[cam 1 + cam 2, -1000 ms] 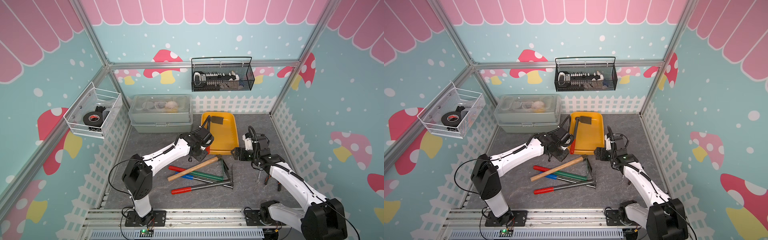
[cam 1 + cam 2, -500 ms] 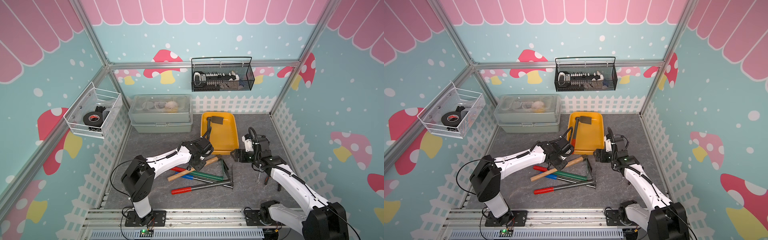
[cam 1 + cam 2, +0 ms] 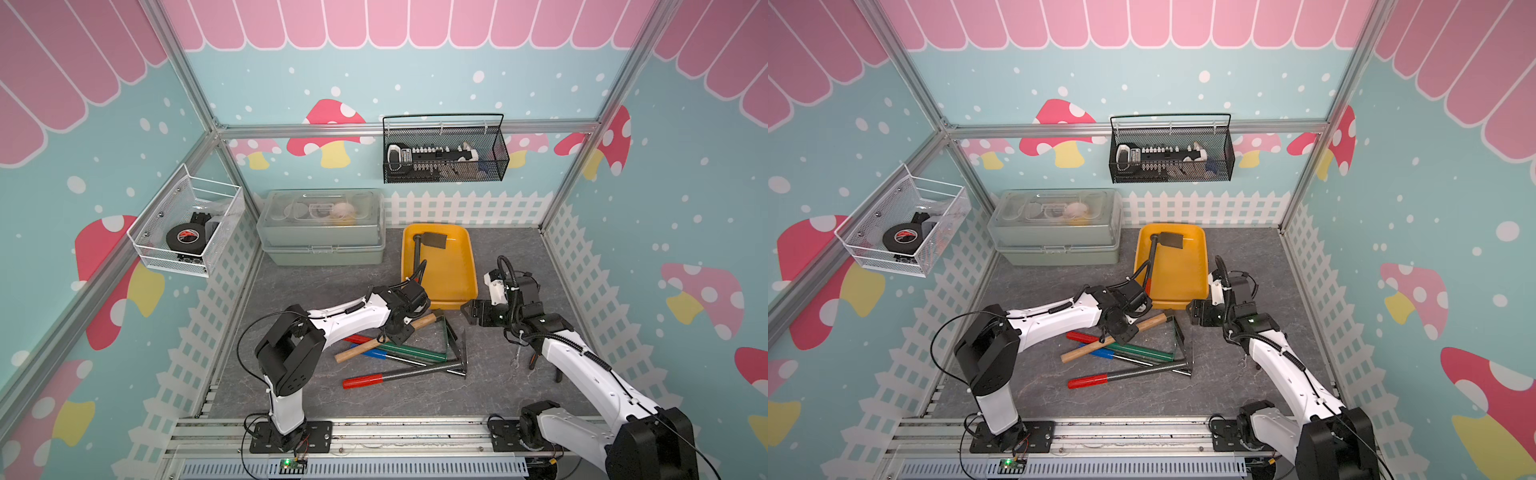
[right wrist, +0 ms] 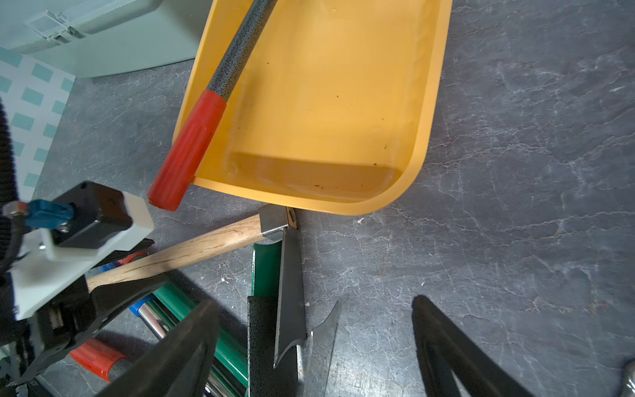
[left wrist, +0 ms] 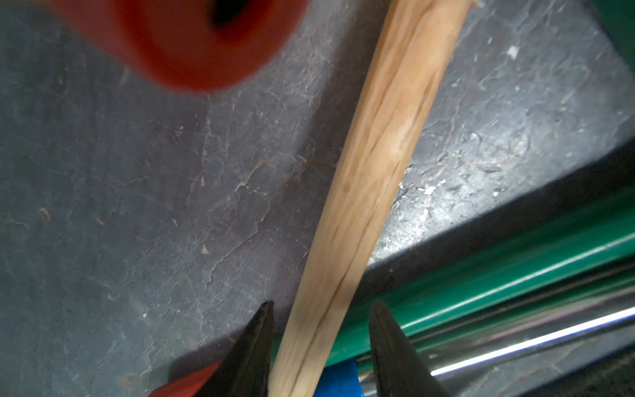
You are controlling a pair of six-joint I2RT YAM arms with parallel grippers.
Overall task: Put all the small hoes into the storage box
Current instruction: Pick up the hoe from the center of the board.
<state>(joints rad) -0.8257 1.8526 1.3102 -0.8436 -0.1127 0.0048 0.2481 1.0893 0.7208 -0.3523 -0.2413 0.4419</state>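
Wooden-handled small hoe [image 3: 357, 351] lies centre frame, just below the storage box [image 3: 453, 274]. Likely stiff, head-heavy: grip its handle [image 5: 360, 172], which the spread left pincer [image 5: 323, 304] straddles; right pincer [image 4: 314, 300] spread, empty.

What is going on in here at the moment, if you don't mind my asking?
A different hoe already lies in the yellow storage box, its red grip poking out over the rim. The left tool is down in the pile of garden tools, open, its fingers either side of a wooden handle. The right tool hovers open beside the box, holding nothing.
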